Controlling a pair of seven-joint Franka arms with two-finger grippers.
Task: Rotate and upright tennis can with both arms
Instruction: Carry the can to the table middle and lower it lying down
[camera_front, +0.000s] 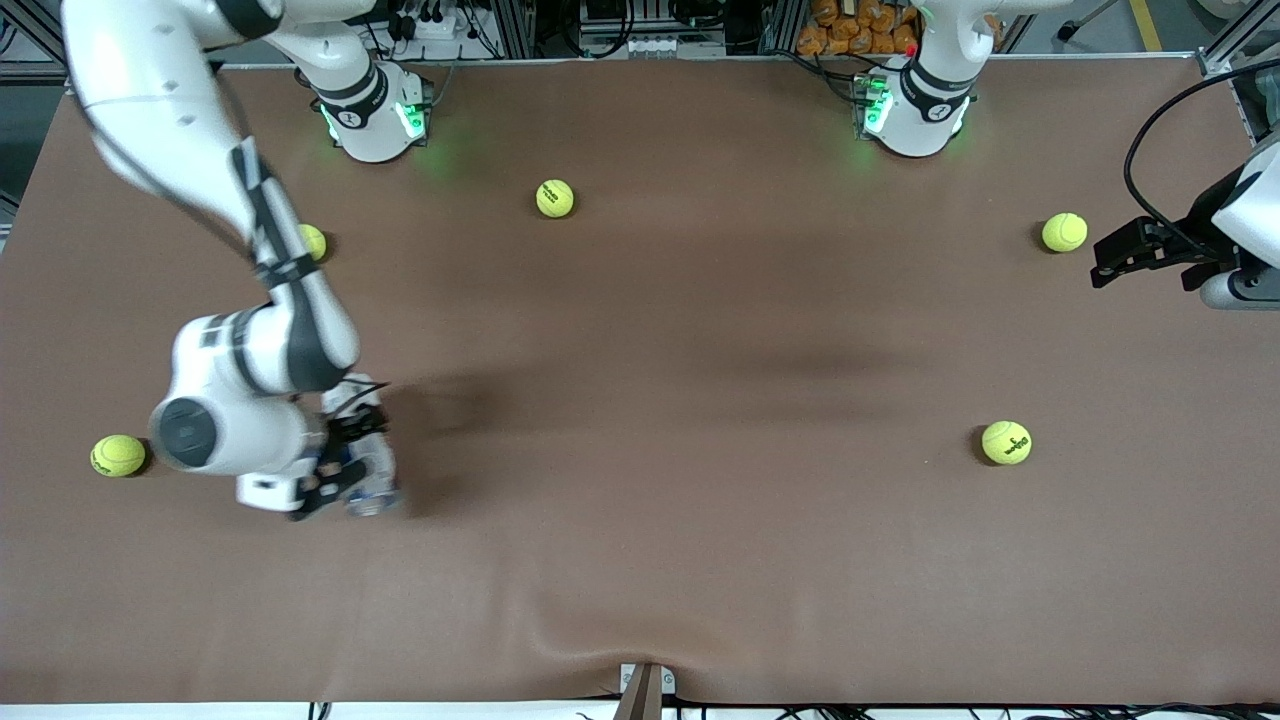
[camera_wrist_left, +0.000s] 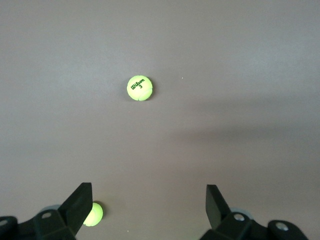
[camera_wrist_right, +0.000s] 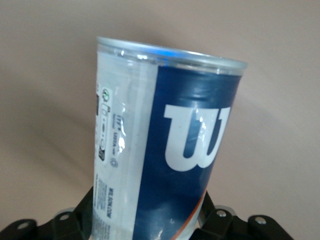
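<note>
The tennis can (camera_wrist_right: 165, 145), clear plastic with a white and dark-blue label and a silver rim, fills the right wrist view. It sits between the black fingers (camera_wrist_right: 87, 205), which press on both of its sides. In the front view the can (camera_front: 370, 478) shows low over the table toward the right arm's end, partly hidden by the right gripper (camera_front: 345, 465), which is shut on it. The left gripper (camera_front: 1103, 262) hovers over the table's edge at the left arm's end. It is open (camera_wrist_left: 148, 210), with nothing held between its fingers. That arm waits.
Several yellow-green tennis balls lie scattered on the brown table (camera_front: 700, 560): one (camera_front: 118, 455) close beside the right arm's hand, one (camera_front: 312, 242) partly hidden by that arm, one (camera_front: 555, 198) near the bases, and two (camera_front: 1064, 232) (camera_front: 1006, 442) toward the left arm's end. Two balls (camera_wrist_left: 140, 88) (camera_wrist_left: 92, 214) show in the left wrist view.
</note>
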